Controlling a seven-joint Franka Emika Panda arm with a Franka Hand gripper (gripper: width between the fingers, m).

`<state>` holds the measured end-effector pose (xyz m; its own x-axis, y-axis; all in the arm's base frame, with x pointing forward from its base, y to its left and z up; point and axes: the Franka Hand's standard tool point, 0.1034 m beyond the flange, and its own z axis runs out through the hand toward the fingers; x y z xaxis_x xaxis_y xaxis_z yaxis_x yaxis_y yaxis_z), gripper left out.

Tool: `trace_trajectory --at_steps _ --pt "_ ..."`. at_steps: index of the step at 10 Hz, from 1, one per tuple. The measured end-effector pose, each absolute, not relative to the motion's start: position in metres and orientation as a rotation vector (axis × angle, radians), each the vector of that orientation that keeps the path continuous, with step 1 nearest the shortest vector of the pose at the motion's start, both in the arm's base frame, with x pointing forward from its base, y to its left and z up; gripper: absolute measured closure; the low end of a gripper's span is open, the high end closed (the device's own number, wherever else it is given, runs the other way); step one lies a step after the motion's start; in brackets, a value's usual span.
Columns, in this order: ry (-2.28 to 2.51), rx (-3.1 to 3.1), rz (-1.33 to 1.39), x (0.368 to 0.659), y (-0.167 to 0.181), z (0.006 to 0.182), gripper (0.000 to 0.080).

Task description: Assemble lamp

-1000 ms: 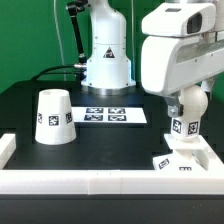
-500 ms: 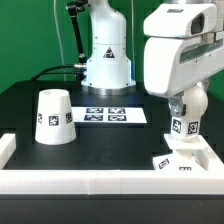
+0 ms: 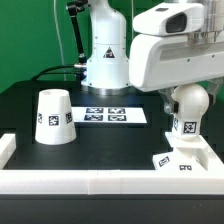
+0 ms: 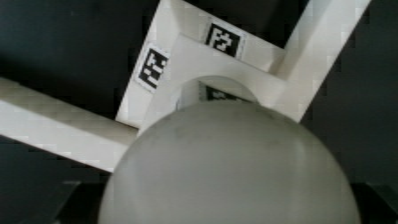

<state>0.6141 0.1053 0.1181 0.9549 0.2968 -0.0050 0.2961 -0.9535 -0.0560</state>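
Exterior view is showing the bulb [image 3: 187, 104] standing upright on the base [image 3: 178, 160] at that view's right, the shade [image 3: 52, 117] sitting well apart at its left, and the arm's wrist housing [image 3: 170, 55] hanging over the bulb, with the gripper grasping it.

You now have the arm [image 3: 170, 50] in the same place as half a second ago. More of the bulb [image 3: 188, 103] shows, and its round top stands uncovered below the arm.
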Motion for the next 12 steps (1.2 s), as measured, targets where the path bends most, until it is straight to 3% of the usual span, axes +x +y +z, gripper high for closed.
trace_trajectory --at_steps 7,12 --pt "0.21 -3.085 0.04 0.614 0.102 0.117 0.022" --pt "1.212 -2.861 0.086 0.609 0.114 0.118 0.022"
